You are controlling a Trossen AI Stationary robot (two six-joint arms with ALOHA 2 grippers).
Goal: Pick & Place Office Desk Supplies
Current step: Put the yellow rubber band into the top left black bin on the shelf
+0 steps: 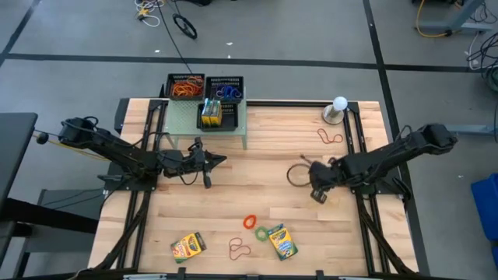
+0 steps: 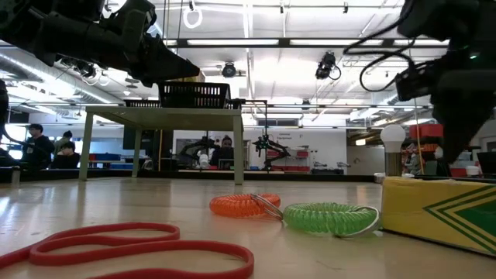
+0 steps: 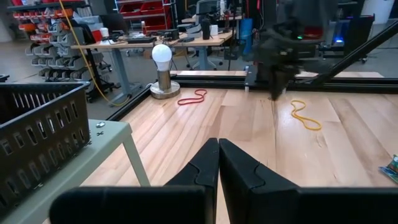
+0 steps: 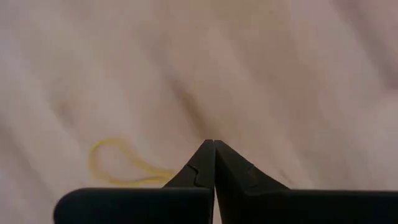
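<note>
Right claw (image 4: 214,144) was low over the desk (image 1: 257,175) right of centre, fingers pressed together with nothing visibly clamped; a yellow band (image 4: 121,165) lay on the wood just beside its tips. Left claw (image 3: 218,144) hung above the desk's left half, just in front of the green shelf (image 1: 233,124), fingers likewise together and empty.

Two black trays (image 1: 206,85) stood side by side on the back part of the shelf: the left one held orange bands (image 1: 185,90), the right one blue bands (image 1: 228,92). Two crayon boxes (image 1: 210,113) sat in a third tray on the shelf. Two further crayon boxes (image 1: 187,246) lay at the near edge, one left of centre and one near centre (image 1: 282,241). Between them lay a red band (image 1: 239,249), with an orange coil (image 2: 245,204) touching a green coil (image 2: 329,218) just beside the centre box. Another red band (image 1: 329,138) lay far right, near the white ball (image 1: 339,103) on its stand.
</note>
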